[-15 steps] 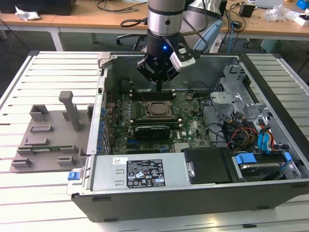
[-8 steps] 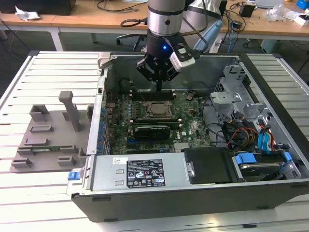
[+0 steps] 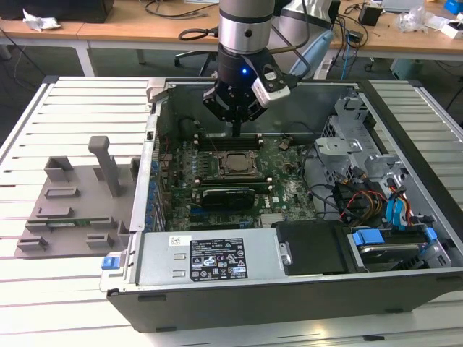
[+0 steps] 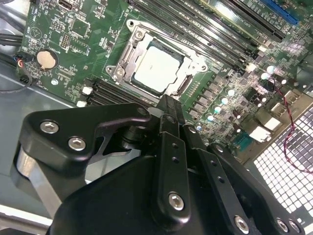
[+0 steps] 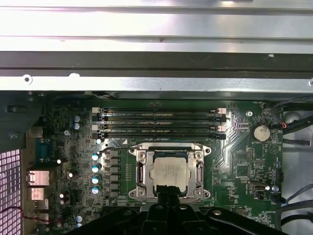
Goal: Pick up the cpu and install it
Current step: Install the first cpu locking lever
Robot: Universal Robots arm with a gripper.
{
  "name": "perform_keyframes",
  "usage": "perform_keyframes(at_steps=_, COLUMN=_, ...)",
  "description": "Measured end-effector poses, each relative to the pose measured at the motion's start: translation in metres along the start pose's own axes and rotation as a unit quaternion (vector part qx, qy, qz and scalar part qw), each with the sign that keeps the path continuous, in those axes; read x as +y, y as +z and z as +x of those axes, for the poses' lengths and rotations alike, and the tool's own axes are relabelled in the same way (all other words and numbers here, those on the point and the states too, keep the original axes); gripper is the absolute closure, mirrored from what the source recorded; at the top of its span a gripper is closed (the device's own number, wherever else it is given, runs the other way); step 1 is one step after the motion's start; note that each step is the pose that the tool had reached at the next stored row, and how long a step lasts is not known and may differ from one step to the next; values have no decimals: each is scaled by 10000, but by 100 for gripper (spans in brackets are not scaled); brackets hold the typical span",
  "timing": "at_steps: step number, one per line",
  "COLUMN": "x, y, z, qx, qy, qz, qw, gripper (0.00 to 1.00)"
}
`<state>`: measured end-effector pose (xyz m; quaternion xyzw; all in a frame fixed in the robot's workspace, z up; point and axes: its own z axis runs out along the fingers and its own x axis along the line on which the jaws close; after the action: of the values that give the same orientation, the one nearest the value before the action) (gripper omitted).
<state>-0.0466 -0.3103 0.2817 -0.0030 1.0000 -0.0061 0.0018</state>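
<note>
Inside the computer case [image 3: 289, 289], cpu [image 5: 169, 174] seated in socket [image 5: 142, 171]; jaws together, empty.

My work surface is a white slatted table [image 3: 72, 108]. An open computer case [image 3: 289, 289] and a grey fixture tray [image 3: 72, 210] rest on it.

**Arm straight down, fingers drawn together**

We see the arm [image 3: 246, 29] hanging vertical, silver wrist section above, black tool body below with a blue light glowing on its face. A white camera block sits clipped to the side of that body. The gripper [image 3: 236, 130] points straight down, and we make out its dark fingers [image 4: 170, 115] pressed into one narrow tip, nothing between them. Black linkage arms splay outward above that tip.
</note>
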Motion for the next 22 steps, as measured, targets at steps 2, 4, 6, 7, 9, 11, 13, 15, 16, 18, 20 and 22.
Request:
perform_keyframes(at_steps=2, x=0, y=2, z=22, qx=0, qy=0, qz=0, qw=10000, gripper=89)
perform_keyframes(at_steps=4, x=0, y=3, z=53, qx=0, qy=0, qz=0, qw=10000, gripper=89)
perform_keyframes(at_steps=6, x=0, y=4, z=70, qx=0, qy=0, qz=0, qw=10000, gripper=89)
perform_keyframes(at_steps=7, x=0, y=4, z=73, qx=0, qy=0, qz=0, qw=10000, gripper=89)
perform_keyframes(at_steps=9, x=1, y=5, z=78, qx=0, qy=1, qz=0, qw=10000, gripper=89)
perform_keyframes(at_steps=11, x=1, y=5, z=86, qx=0, qy=0, qz=0, qw=10000, gripper=89)
perform_keyframes(at_steps=13, x=1, y=6, z=93, qx=0, qy=0, qz=0, qw=10000, gripper=89)
perform_keyframes(at_steps=15, x=1, y=7, z=104, qx=0, qy=0, qz=0, qw=10000, gripper=89)
perform_keyframes(at_steps=16, x=4, y=8, z=115, qx=1, qy=0, qz=0, qw=10000, gripper=89)
perform_keyframes(at_steps=18, x=18, y=11, z=130, qx=0, qy=0, qz=0, qw=10000, gripper=89)
perform_keyframes(at_steps=20, x=34, y=12, z=138, qx=0, qy=0, qz=0, qw=10000, gripper=89)
perform_keyframes(at_steps=22, x=42, y=12, z=143, qx=0, qy=0, qz=0, qw=10000, gripper=89)
